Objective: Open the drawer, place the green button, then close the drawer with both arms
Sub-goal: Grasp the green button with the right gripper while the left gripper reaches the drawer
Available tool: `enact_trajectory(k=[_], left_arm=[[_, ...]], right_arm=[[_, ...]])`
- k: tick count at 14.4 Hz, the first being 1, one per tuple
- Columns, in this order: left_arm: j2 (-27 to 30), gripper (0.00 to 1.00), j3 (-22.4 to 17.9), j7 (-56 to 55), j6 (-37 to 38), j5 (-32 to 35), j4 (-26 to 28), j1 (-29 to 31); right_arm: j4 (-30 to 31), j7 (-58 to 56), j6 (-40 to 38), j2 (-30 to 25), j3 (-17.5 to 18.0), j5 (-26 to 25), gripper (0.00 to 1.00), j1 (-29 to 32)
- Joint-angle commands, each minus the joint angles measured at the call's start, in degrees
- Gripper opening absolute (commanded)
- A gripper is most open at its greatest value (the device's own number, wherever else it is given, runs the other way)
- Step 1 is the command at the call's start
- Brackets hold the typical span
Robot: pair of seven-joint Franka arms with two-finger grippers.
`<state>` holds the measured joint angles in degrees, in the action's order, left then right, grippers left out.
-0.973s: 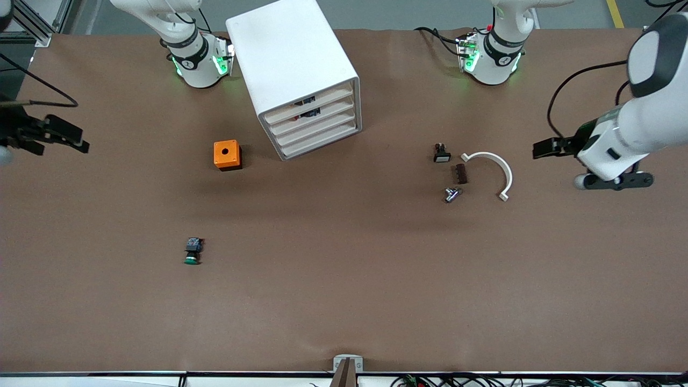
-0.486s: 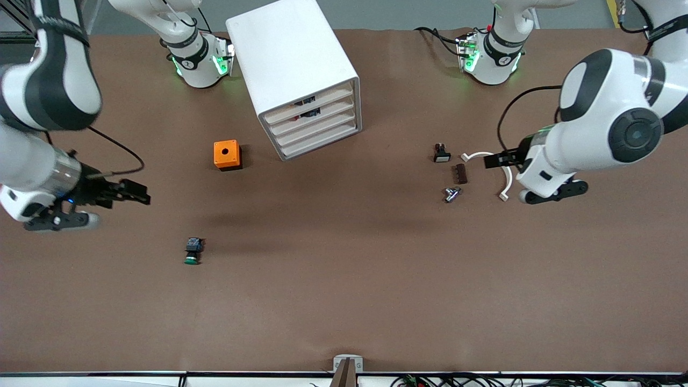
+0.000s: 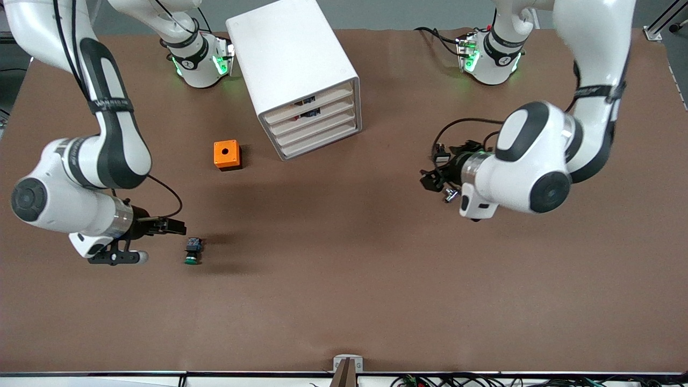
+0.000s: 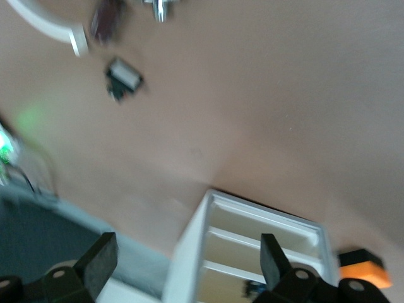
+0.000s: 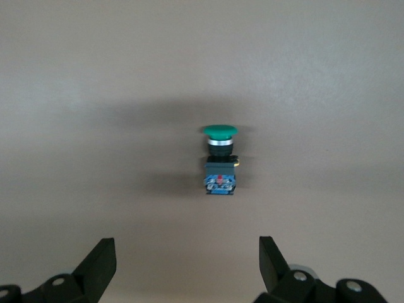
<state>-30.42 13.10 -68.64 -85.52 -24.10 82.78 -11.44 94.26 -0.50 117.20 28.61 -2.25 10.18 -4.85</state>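
The button (image 3: 192, 251), green cap and black-and-blue body, lies on its side on the brown table, nearer the front camera than the orange box. It shows in the right wrist view (image 5: 219, 158) ahead of the fingers. My right gripper (image 3: 174, 228) (image 5: 186, 252) is open and empty, high over the table and just beside the button. The white cabinet (image 3: 293, 70) stands near the robots' bases. Its third drawer (image 3: 318, 128) is shut. My left gripper (image 3: 428, 179) is open and empty, over the small parts, pointing at the cabinet (image 4: 252, 252). Its fingers are wide apart in the left wrist view (image 4: 187, 255).
An orange box with a round hole (image 3: 227, 155) sits beside the cabinet's front corner. Under the left arm lie a black switch with a white face (image 4: 123, 77), a brown piece (image 4: 104, 16), a metal part (image 3: 450, 194) and a white curved piece (image 4: 44, 22).
Both arms swung in from the table's ends. The right gripper came down beside the button. The left gripper moved over the small parts toward the cabinet.
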Motion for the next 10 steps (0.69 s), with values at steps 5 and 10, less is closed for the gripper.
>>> enact_trajectory(k=[5, 10], left_arm=[[-14.8, 1.00, 0.4, -27.3, -0.6, -13.4, -4.7, -3.9], [-21.0, 1.00, 4.7, -40.5, -0.6, -18.9, -4.6, -5.1]], right_arm=[[-2.0, 4.0, 6.6, 8.9, -0.1, 1.2, 1.00, 0.4], [-1.6, 3.9, 7.6, 11.0, 0.0, 1.2, 1.00, 0.3]])
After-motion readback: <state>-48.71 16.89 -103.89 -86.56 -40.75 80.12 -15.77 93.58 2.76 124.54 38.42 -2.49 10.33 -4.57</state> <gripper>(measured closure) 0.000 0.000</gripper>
